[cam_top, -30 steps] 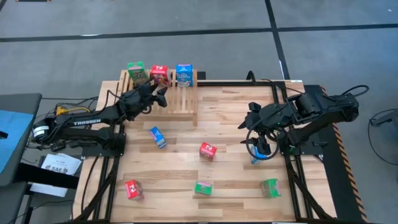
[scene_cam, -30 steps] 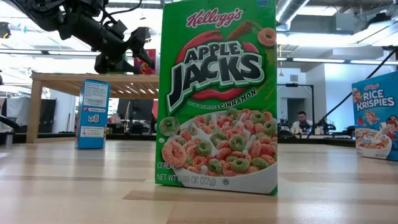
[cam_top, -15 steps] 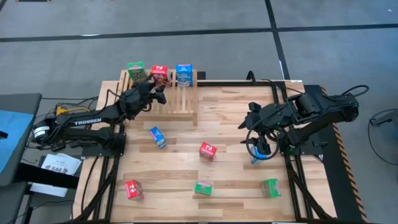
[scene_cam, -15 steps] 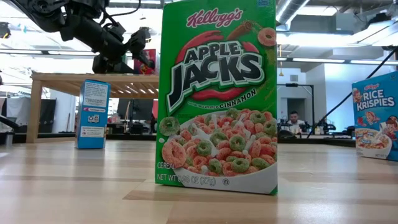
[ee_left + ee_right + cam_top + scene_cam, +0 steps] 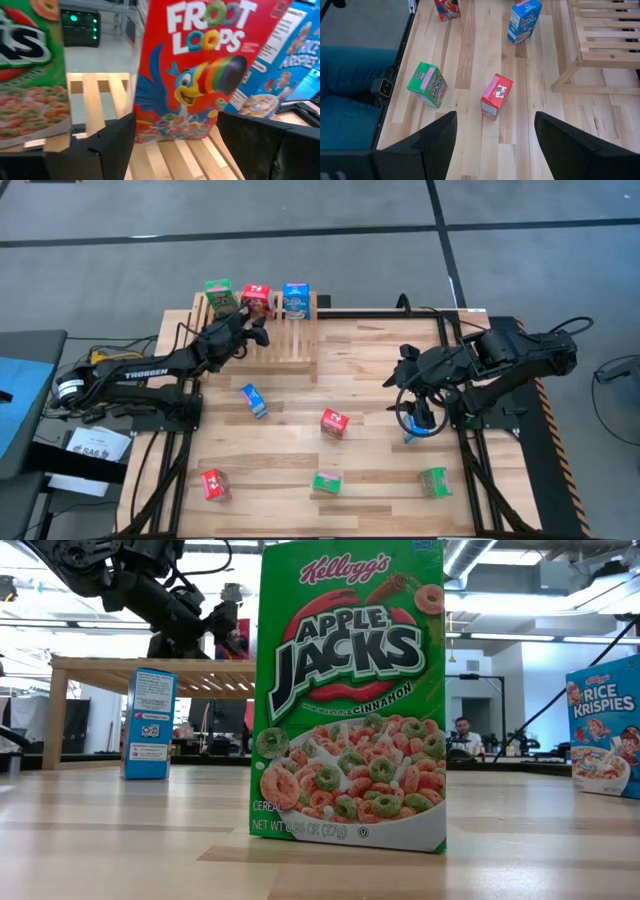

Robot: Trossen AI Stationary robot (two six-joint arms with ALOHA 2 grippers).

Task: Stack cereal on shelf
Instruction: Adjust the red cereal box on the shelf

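The shelf, a light slatted wooden rack, stands at the table's far left. On it stand three cereal boxes: green, red and blue. My left gripper hovers open just above the slats in front of the red box; its fingers flank the box's lower part without touching it. My right gripper hangs open and empty above the table's right half. Loose boxes rest on the tabletop: blue, red, red, green, green.
A blue box lies partly hidden under the right arm. Open slats remain on the shelf's near side. In the low view a green box stands close to the camera. A person's legs show beside the table's edge.
My left gripper has edged a little toward the red box on the shelf and dipped slightly; its fingers stay as wide apart. The boxes stand unmoved.
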